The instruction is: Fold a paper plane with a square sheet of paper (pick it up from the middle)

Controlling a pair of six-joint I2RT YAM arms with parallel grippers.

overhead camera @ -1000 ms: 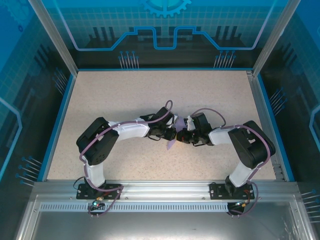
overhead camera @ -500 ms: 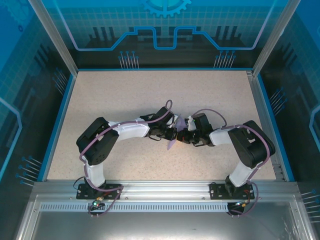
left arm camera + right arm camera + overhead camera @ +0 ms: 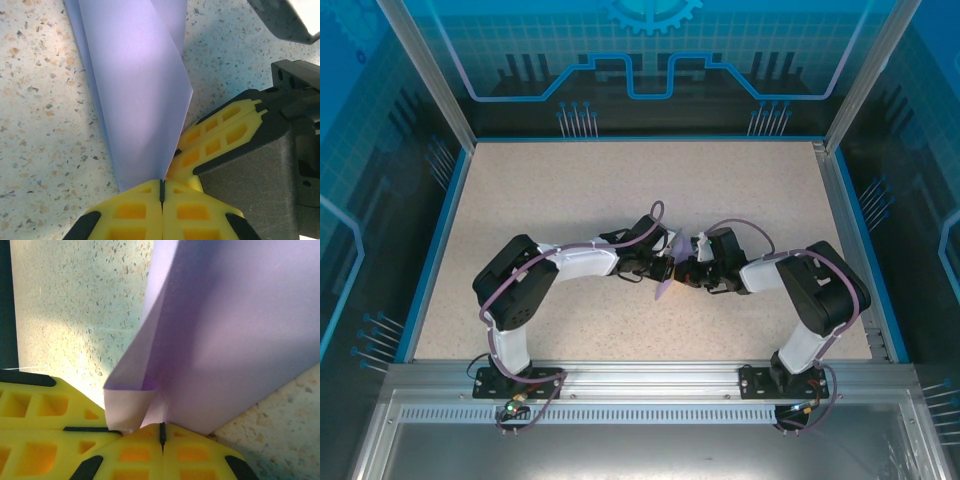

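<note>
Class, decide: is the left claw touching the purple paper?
Touching. In the left wrist view the left claw pinches the folded paper between shut fingers.

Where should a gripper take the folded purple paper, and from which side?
Likely the narrow end of the folded paper, where layers stack stiff along the crease. Come in low from the side, across the fold; left gripper and right gripper are each shut on it so, from opposite sides.

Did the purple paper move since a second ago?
No, not noticeably: the folded purple paper stays equally far from the table's front rail.
</note>
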